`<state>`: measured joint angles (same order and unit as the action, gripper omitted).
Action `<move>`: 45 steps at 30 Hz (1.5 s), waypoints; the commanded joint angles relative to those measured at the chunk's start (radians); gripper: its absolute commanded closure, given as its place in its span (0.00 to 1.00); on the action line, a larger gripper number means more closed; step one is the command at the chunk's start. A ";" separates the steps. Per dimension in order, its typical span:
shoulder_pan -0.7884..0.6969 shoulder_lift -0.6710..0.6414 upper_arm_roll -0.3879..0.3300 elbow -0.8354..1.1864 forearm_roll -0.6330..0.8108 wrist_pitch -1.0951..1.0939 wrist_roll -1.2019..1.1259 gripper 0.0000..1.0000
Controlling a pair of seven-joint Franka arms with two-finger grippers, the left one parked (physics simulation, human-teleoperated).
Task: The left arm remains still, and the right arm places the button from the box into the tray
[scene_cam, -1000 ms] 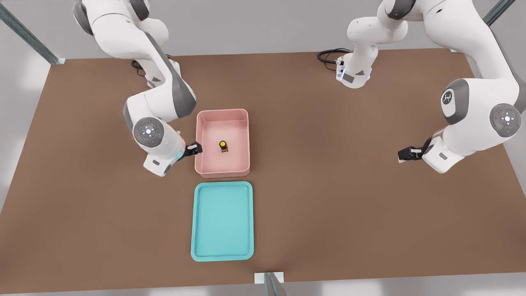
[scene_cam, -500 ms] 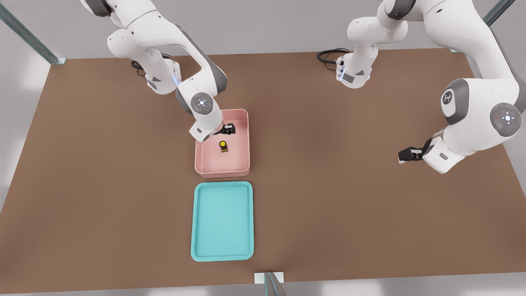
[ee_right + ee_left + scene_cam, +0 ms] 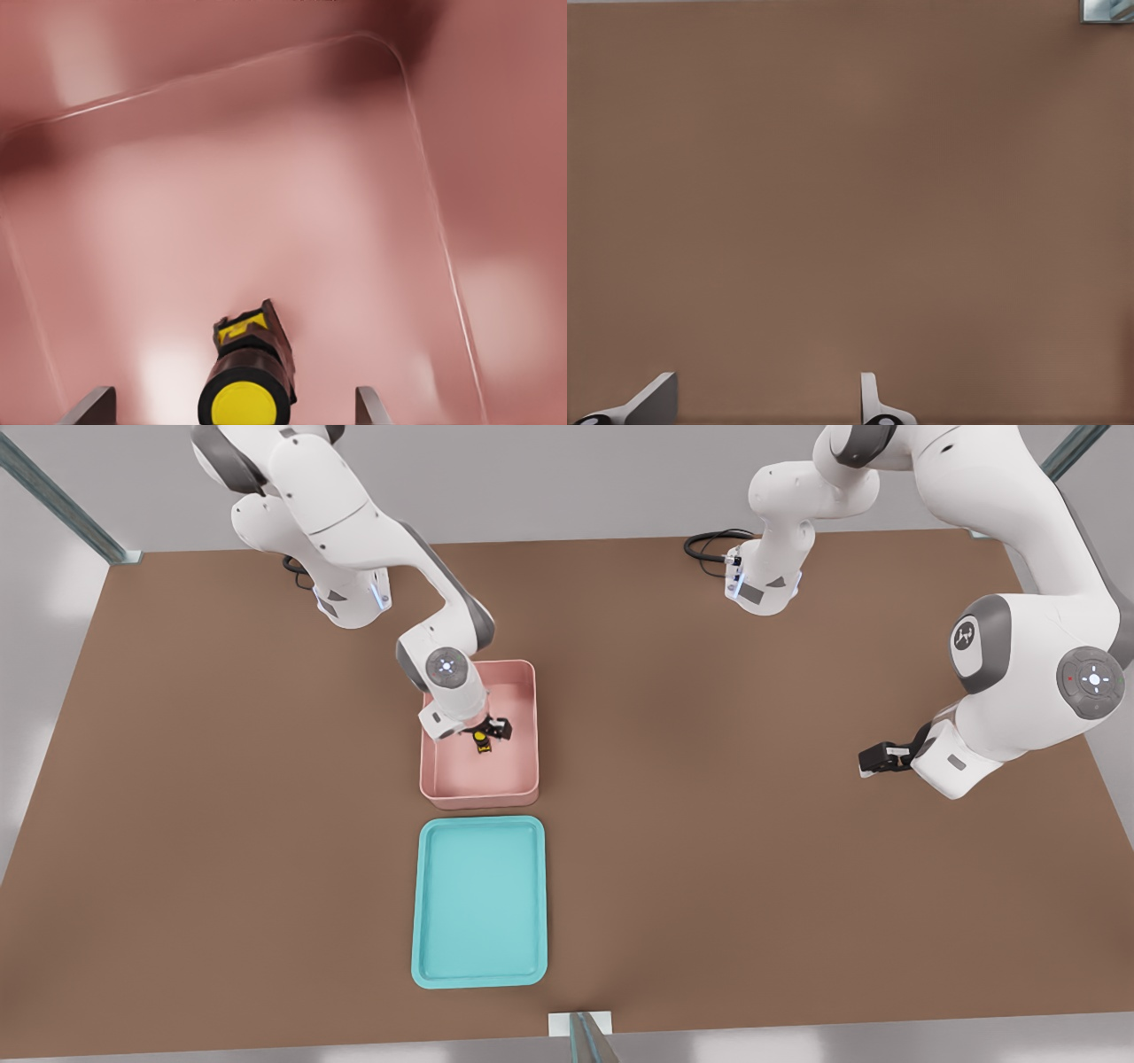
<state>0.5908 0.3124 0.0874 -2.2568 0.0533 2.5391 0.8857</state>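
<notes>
The right arm (image 3: 354,509) reaches down into the pink box (image 3: 524,771), its claw (image 3: 485,732) hanging just above the button (image 3: 482,740). In the wrist view the two fingertips (image 3: 89,409) stand wide apart on either side of the button's yellow cap, gripping nothing. The button rests on the box floor near its middle. The teal tray (image 3: 479,901) lies just beside the box, toward the bench (image 3: 753,850) front edge.

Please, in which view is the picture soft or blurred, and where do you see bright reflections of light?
Right wrist view: the box walls look soft and smeared, with pale glare patches on its floor; the button is sharper, between the open end effector fingertips. Front view: even light, faint shadows, a mild sheen on the tray.
</notes>
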 commanded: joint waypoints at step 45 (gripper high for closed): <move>-0.199 0.062 -0.009 0.442 -0.001 -0.234 0.184 0.56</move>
<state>0.4119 0.3591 0.0763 -1.8300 0.0588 2.3640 1.0659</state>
